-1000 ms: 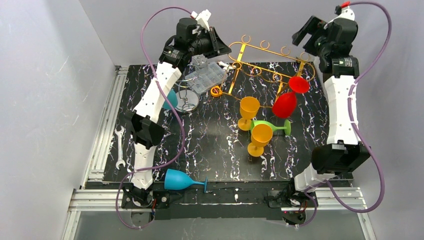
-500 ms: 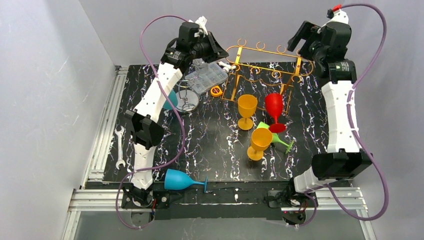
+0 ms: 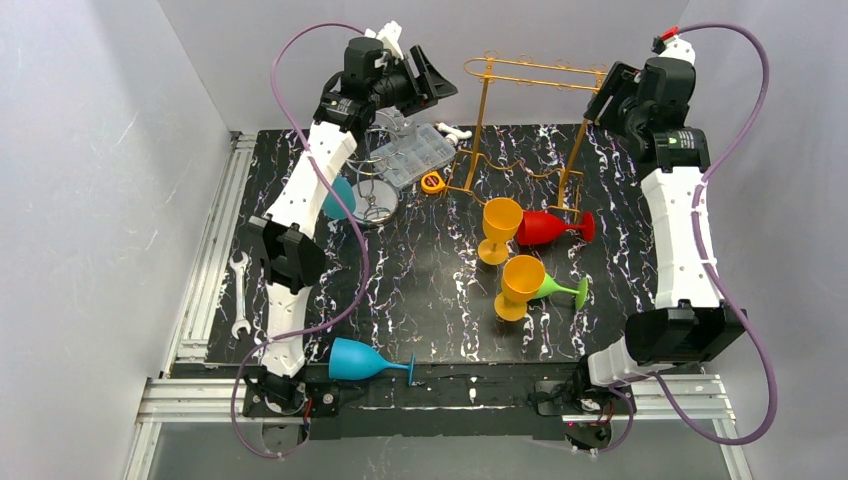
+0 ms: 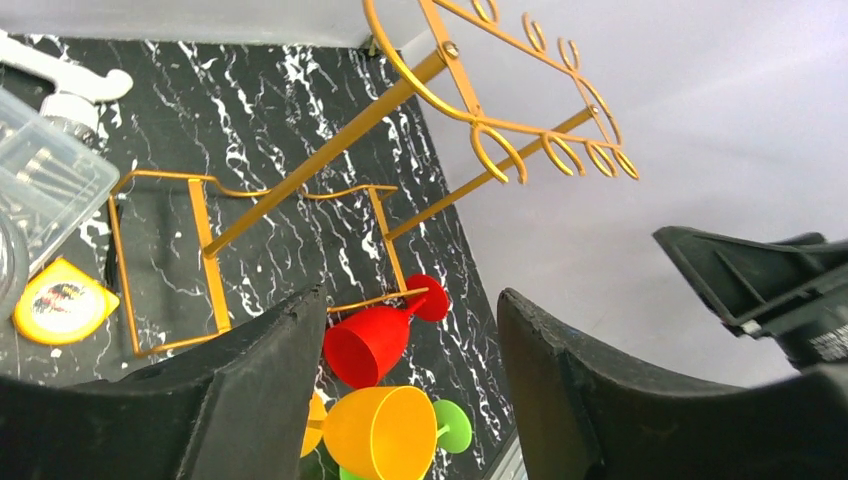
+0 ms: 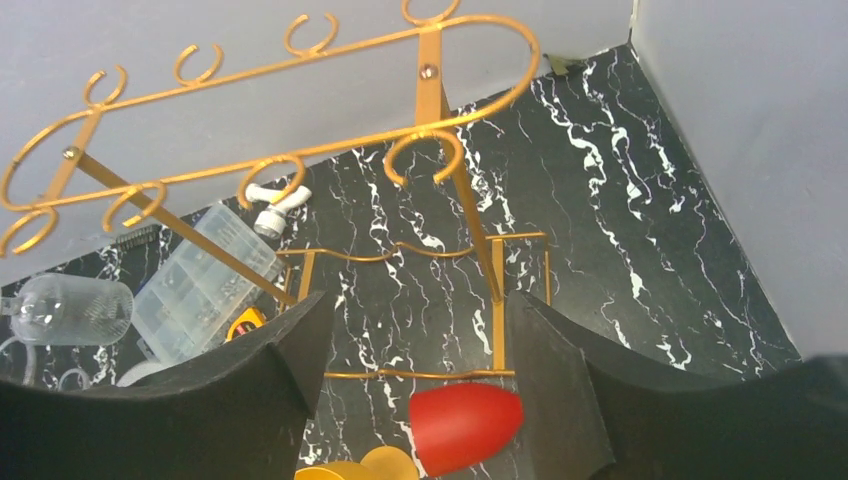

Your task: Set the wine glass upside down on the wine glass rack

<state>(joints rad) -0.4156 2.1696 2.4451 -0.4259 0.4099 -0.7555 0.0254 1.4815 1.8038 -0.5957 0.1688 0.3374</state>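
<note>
The gold wire wine glass rack (image 3: 530, 110) stands upright at the back of the black marble table (image 3: 420, 300). A red wine glass (image 3: 545, 228) lies on its side at the rack's foot, its base toward the right. My left gripper (image 3: 438, 82) hovers open and holds nothing, left of the rack's top bar. My right gripper (image 3: 604, 95) is open just right of that bar. The left wrist view shows the rack (image 4: 470, 120) and the red glass (image 4: 370, 340) beyond my open gripper (image 4: 410, 300). In the right wrist view the red glass (image 5: 465, 425) lies below the open gripper (image 5: 418, 305).
Two orange glasses (image 3: 498, 225) (image 3: 520, 280) stand upright mid-table with a green glass (image 3: 560, 290) lying beside them. A blue glass (image 3: 360, 362) lies at the near edge. A clear plastic box (image 3: 415, 155), yellow tape measure (image 3: 432, 182) and wrench (image 3: 240, 290) sit at the left.
The rack went from tilted to upright and my left gripper opened off it. The red glass came off the rack and toppled onto its side. The right jaws narrowed slightly.
</note>
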